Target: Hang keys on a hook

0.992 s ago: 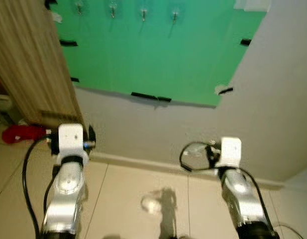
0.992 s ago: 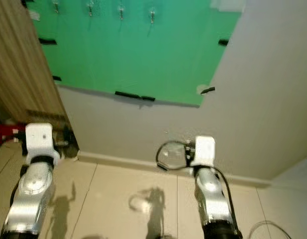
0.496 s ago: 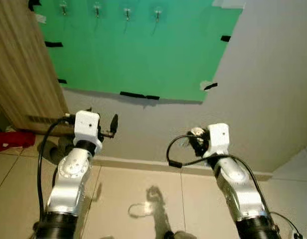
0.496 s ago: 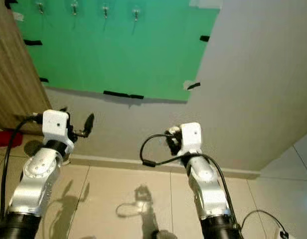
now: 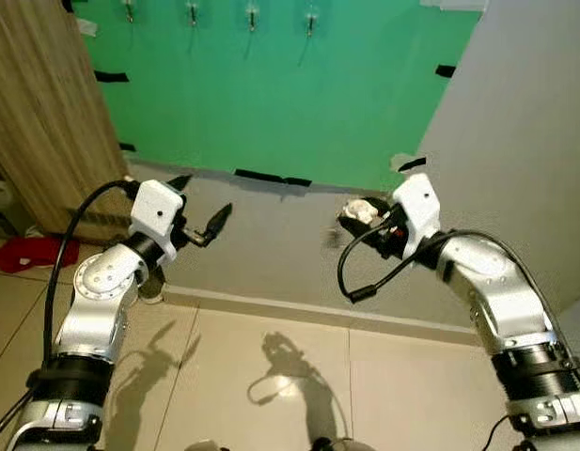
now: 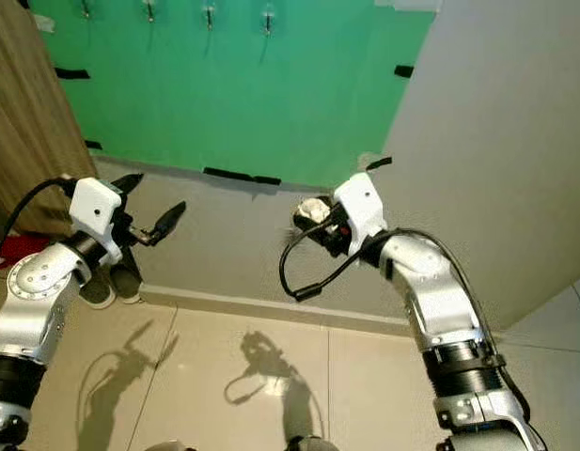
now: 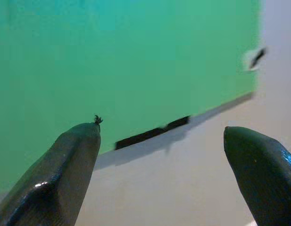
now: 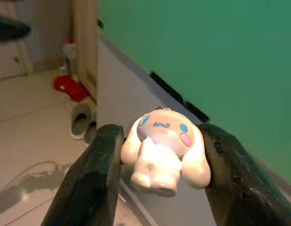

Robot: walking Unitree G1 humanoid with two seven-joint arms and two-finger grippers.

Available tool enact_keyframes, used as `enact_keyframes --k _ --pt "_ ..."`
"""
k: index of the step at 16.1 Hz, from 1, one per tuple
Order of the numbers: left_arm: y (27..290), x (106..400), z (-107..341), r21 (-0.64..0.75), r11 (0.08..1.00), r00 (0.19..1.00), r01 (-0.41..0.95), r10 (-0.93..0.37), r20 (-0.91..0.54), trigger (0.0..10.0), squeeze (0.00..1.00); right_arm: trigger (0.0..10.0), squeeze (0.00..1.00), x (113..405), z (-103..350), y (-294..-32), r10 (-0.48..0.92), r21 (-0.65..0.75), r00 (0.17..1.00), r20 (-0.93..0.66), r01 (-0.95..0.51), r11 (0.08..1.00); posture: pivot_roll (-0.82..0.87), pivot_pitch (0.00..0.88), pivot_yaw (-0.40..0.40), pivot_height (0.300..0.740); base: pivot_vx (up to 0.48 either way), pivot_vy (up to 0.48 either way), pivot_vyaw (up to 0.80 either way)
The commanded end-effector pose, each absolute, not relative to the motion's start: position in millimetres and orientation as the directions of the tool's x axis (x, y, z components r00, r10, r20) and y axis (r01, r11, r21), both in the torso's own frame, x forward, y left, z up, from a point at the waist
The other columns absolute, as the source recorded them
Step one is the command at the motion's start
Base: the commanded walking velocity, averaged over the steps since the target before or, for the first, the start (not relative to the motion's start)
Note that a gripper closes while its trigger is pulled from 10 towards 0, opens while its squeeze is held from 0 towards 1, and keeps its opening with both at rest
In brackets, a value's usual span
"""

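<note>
Gripped between my right gripper's [image 5: 353, 218] fingers [image 8: 103, 155] is a white bunny keychain [image 8: 162, 150], shut on it and raised before the grey wall just under the green board [image 5: 290, 94]. The keychain [image 5: 363, 210] shows as a pale lump at the gripper's tip; any keys on it are hidden. A row of small hooks [image 5: 252, 16] runs along the board's top, well above both grippers. My left gripper [image 5: 203, 199] is lifted on the left, open and empty, pointing at the board's lower edge [image 7: 150, 134].
A wooden panel [image 5: 36, 103] stands at the left edge. On the tiled floor below it lie a red cloth [image 5: 22, 252] and a pair of grey shoes [image 6: 111, 282]. A black cable [image 5: 351, 282] loops under my right wrist.
Both arms have risen and reached toward the wall. The right gripper carried the keychain up, closer to the green board. The head view has shifted slightly.
</note>
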State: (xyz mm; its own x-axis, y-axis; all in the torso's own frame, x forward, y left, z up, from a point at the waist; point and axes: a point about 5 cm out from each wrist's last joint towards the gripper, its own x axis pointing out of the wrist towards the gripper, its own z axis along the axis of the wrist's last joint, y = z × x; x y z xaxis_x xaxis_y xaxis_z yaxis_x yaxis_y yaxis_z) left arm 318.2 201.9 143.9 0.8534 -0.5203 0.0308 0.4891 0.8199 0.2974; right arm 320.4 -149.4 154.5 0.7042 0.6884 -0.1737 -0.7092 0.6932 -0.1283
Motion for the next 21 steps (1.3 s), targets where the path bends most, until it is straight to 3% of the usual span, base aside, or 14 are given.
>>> enact_keyframes --k 1,7,12,16,18,21 --pt "196 324 155 0.297 0.774 0.803 0.559 -0.595 0.04 10.0 0.0 10.0 0.0 322 164 -149 0.742 -0.116 0.647 -0.174 -0.762 0.637 -0.01 0.017 -0.049 0.74 0.0 0.0 0.0" --pt "164 333 174 0.348 0.567 0.601 0.747 -0.799 0.013 10.0 0.0 10.0 0.0 333 194 -135 0.828 -0.21 0.528 -0.19 -0.846 0.491 -0.02 0.005 -0.053 0.74 0.0 0.0 0.0" --pt "153 340 183 0.355 0.506 0.538 0.786 -0.843 0.009 10.0 0.0 10.0 0.0 344 218 -127 0.862 -0.264 0.479 -0.167 -0.864 0.429 -0.03 0.0 -0.065 0.74 0.0 0.0 0.0" --pt "152 341 184 0.353 0.499 0.53 0.792 -0.848 0.008 10.0 0.0 10.0 0.0 352 217 -125 0.85 -0.255 0.502 -0.159 -0.853 0.456 -0.01 0.0 -0.089 0.74 0.0 0.0 0.0" --pt "151 341 184 0.349 0.493 0.523 0.797 -0.852 0.009 10.0 0.0 10.0 0.0 356 211 -126 0.826 -0.181 0.551 -0.114 -0.829 0.528 0.0 0.0 -0.09 0.74 0.0 0.0 0.0" --pt "150 338 181 0.339 0.464 0.497 0.818 -0.868 -0.011 10.0 0.0 10.0 0.0 351 189 -116 0.817 -0.067 0.57 -0.081 -0.821 0.566 -0.01 0.0 -0.081 0.74 0.0 0.0 0.0"
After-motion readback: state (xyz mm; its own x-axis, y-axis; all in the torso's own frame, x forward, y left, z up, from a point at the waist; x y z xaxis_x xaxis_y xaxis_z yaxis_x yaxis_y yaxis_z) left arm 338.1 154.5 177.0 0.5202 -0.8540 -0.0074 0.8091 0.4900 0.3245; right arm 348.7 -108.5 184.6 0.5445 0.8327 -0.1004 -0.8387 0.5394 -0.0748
